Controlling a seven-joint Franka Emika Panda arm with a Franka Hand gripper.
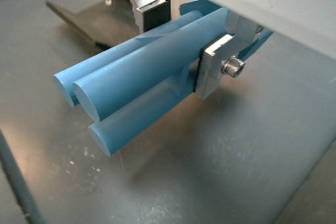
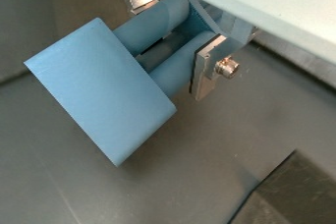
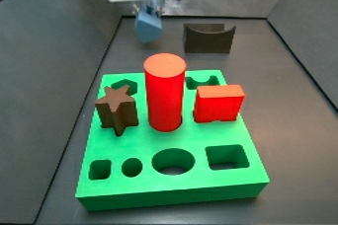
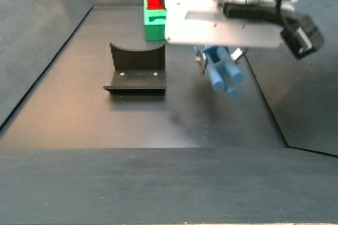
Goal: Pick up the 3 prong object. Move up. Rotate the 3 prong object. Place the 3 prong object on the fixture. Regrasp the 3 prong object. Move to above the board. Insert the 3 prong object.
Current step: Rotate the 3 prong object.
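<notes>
The 3 prong object (image 1: 138, 81) is a light-blue elongated plastic piece, and my gripper (image 1: 178, 33) is shut on it in both wrist views, with a silver finger plate (image 2: 209, 66) pressed on one side. It hangs above the grey floor, tilted, in both side views (image 3: 148, 24) (image 4: 222, 71). The fixture (image 3: 208, 37) is a dark block with a curved notch, standing right of the gripper (image 3: 149, 7). In the opposite side view the fixture (image 4: 133, 68) lies left of the gripper (image 4: 219, 53). The green board (image 3: 169, 135) lies nearer the camera, apart from the piece.
On the board stand a red cylinder (image 3: 164, 92), a red cube (image 3: 219, 103) and a brown star block (image 3: 117, 107). Round and square holes (image 3: 173, 160) show along the board's front. Dark walls (image 4: 53, 46) bound the floor.
</notes>
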